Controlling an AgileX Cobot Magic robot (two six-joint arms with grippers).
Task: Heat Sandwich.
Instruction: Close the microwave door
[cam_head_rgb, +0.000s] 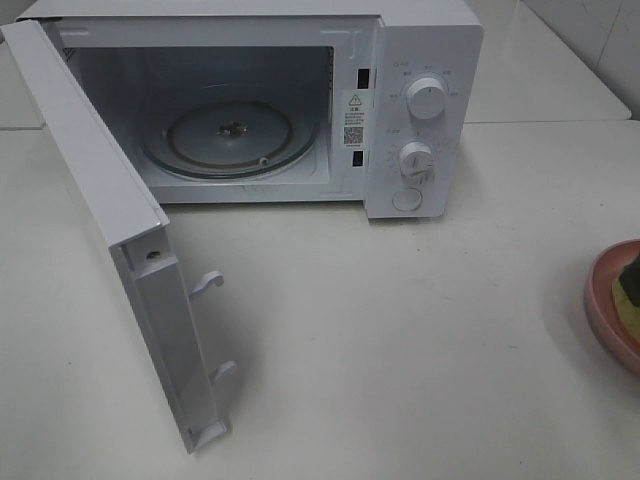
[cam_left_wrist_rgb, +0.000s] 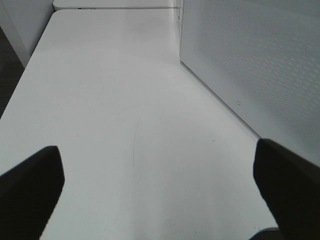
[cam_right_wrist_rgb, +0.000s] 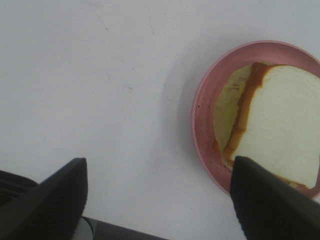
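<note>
Lying on the pink plate (cam_right_wrist_rgb: 202, 120), the sandwich (cam_right_wrist_rgb: 280, 125) sits under the wide-open, empty right gripper (cam_right_wrist_rgb: 160, 200); left gripper (cam_left_wrist_rgb: 160, 185) likewise open, empty.

We saw only fingers: left gripper (cam_left_wrist_rgb: 160, 192) pair black, blunt, matte; right gripper (cam_right_wrist_rgb: 160, 197) pair black, wedge-shaped.

microwave (cam_head_rgb: 300, 100) at back of bench (cam_head_rgb: 400, 340) | door (cam_head_rgb: 110, 230) swung out on left | turntable (cam_head_rgb: 228, 138) inside cavity | plate (cam_head_rgb: 608, 300) at right edge, well apart | sandwich (cam_right_wrist_rgb: 280, 125) on plate
</note>
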